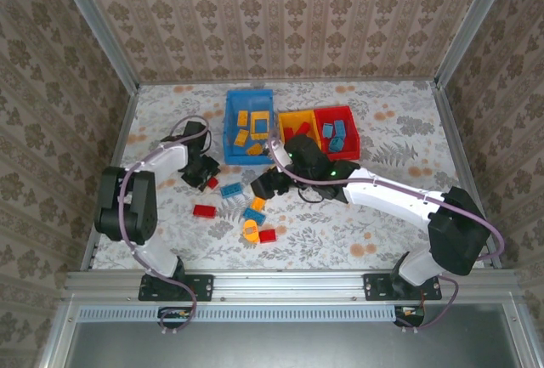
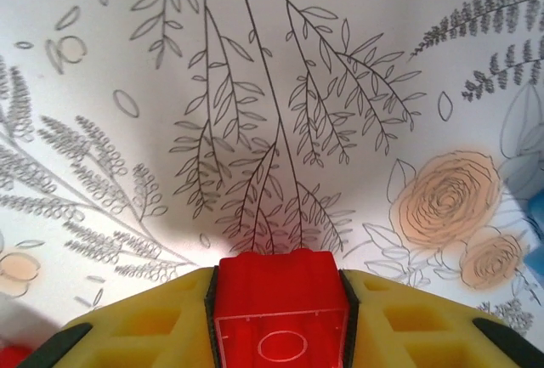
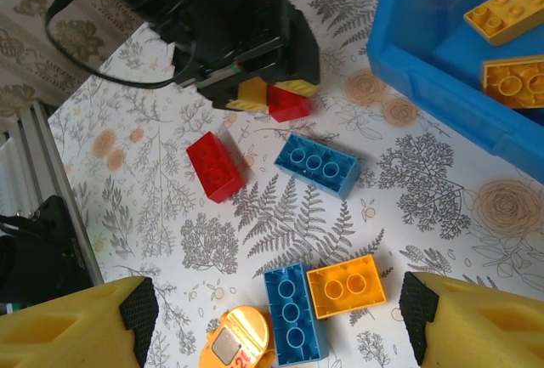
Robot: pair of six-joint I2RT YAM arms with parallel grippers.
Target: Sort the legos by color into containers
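- Red brick (image 2: pixel 280 291) is pinched between left fingers (image 2: pixel 399 325) near the tabletop (image 2: pixel 170 87), well apart from the red bin (image 1: pixel 354 130); right arm (image 1: pixel 391 194) lies across that path, so a collision is risked.
- Right fingers (image 3: pixel 484 325) are spread above loose legos (image 3: pixel 316 164), nothing held.

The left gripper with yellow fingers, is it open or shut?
Shut on a small red plastic brick: the left gripper's two yellow fingers press against both its sides.
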